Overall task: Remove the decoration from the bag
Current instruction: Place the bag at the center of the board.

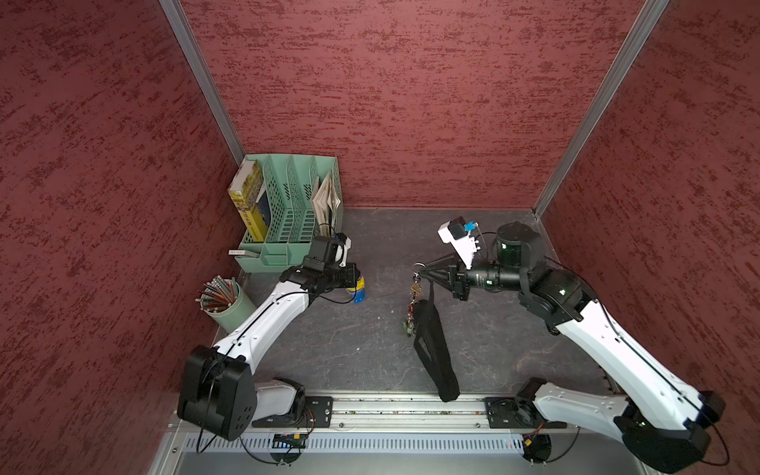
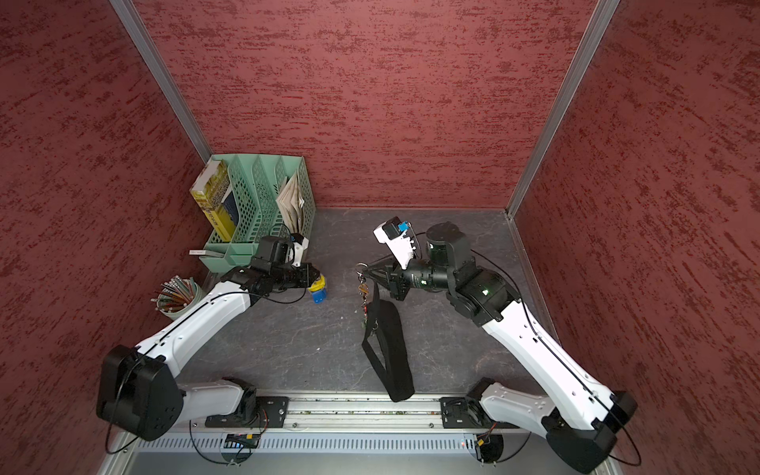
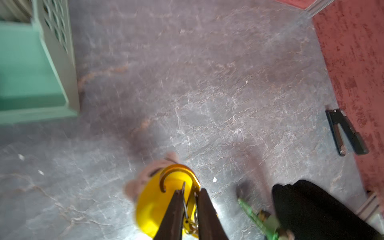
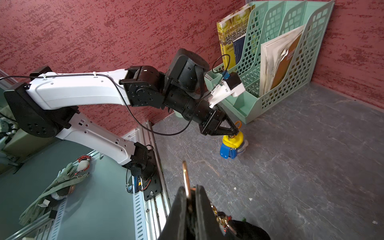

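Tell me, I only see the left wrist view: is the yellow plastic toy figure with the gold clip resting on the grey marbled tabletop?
Observer: No. The right wrist view shows the yellow-and-blue toy figure hanging from the left gripper above the grey marbled tabletop.
Operator: Where is the right gripper?
Observer: The right gripper is shut on a gold metal ring at one end of the small black fabric bag.
Operator: Anything else on the bag?
Observer: A chain of small gold, red and green charms hangs by that ring.
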Motion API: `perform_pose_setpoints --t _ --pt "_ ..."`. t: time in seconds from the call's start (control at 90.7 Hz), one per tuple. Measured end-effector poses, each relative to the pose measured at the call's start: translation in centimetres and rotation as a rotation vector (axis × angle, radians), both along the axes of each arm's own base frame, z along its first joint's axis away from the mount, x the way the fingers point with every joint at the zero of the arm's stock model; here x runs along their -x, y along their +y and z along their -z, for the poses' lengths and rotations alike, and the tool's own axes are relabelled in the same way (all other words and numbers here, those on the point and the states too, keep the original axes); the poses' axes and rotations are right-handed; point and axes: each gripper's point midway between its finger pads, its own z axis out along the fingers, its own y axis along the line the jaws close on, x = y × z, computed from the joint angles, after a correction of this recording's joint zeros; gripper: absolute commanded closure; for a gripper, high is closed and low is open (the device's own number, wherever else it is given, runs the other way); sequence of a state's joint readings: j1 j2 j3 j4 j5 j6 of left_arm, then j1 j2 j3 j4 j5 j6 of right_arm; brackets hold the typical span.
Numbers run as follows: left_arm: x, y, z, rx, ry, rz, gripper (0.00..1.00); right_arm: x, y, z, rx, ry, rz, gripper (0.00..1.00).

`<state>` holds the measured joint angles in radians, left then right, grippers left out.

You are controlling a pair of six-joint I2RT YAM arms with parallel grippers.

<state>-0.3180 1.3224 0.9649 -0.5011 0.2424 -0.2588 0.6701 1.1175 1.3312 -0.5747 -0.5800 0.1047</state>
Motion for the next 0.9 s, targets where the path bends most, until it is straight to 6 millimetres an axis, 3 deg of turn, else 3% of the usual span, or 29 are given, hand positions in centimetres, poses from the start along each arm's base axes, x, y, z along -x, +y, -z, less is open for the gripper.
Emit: perform_pose_setpoints --t 0.121,0.364,0.419,0.573,0.716,0.904 --pt "-0.1 -0.2 1.2 0.008 0.046 -0.009 0.53 0.0 0.0 0.0 0.000 0.001 -0.001 1.00" --pt "0.0 -0.5 1.6 0.028 0.070 -0.016 0.51 -0.1 0.0 0.2 0.002 0.005 0.000 1.00" --pt "0.0 -0.6 1.5 0.034 0.072 -0.012 0.53 -0.2 0.0 0.5 0.006 0.009 0.000 1.00" --pt "0.0 -0.9 1.3 0.052 0.070 -0.008 0.74 -0.7 0.4 1.8 0.027 0.034 0.005 1.00" --pt "-0.2 -1.1 0.9 0.068 0.056 -0.014 0.76 -2.4 1.4 3.8 0.042 0.093 0.021 1.00" --pt "0.0 -1.5 0.8 0.100 0.055 -0.006 0.79 -6.1 4.2 8.4 0.070 0.232 0.048 1.00"
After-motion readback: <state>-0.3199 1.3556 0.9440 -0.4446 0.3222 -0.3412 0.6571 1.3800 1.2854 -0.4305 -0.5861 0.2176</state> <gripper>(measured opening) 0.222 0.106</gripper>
